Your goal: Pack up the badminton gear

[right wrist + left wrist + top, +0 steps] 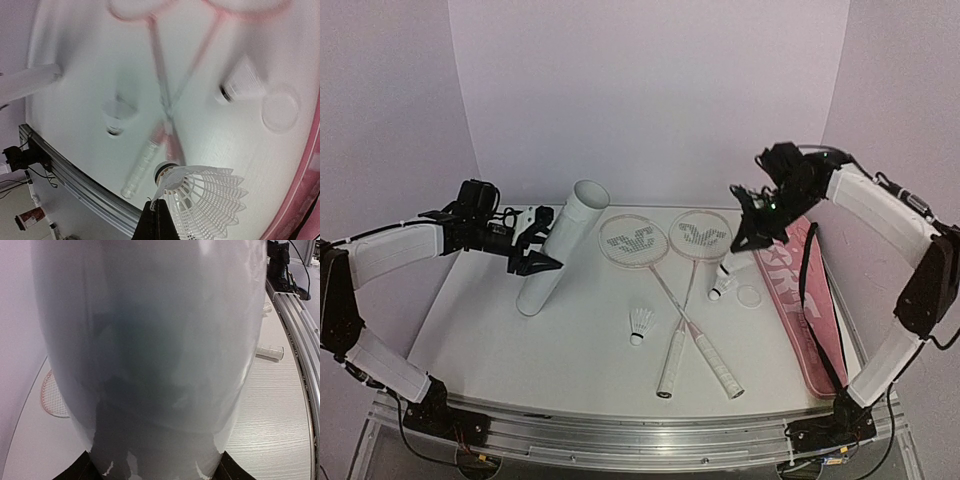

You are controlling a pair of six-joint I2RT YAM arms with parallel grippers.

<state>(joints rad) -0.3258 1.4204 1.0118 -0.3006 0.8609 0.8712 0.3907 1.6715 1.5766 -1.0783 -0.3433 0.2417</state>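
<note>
Two white-framed rackets lie crossed mid-table, their heads (632, 243) (700, 235) at the back and their handles (672, 365) (718, 365) toward the front. One shuttlecock (640, 323) lies left of the handles. Another shuttlecock (723, 285) lies by the right racket's shaft. My right gripper (750, 235) is raised above that spot. In the right wrist view the gripper (160, 220) is shut on the skirt edge of a third shuttlecock (205, 197). My left gripper (535, 252) is shut on the tilted white tube (565, 240), which fills the left wrist view (150, 340).
A long pink bag (800, 300) lies along the right side, its black zipper strap hanging loose. A round white lid (750, 297) lies flat between the bag and the rackets. A metal rail (620, 440) runs along the front edge. Walls close in on three sides.
</note>
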